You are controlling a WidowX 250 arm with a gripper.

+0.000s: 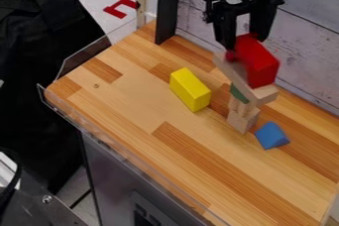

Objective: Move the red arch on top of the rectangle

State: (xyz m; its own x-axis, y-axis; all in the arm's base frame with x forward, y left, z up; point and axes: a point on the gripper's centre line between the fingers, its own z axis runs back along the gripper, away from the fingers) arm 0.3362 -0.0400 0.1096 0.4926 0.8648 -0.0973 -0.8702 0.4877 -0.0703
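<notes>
Blurring at its edges, the red arch (261, 65) sits over the plank (263, 94), its opening hard to make out; whether the two touch, I can't tell. The claw (246, 43) is closed on the arch's upper part, its fingers parted by the block's width. Under the plank, a green block (238, 93) is mostly hidden, with pale blocks (243, 120) partly covered below. Beyond the plank's left side lies the yellow block (190, 89); below its right end, the blue wedge (271, 136), both on the table (152, 145).

Red arch (259, 64) in the hand (245, 42)
</notes>
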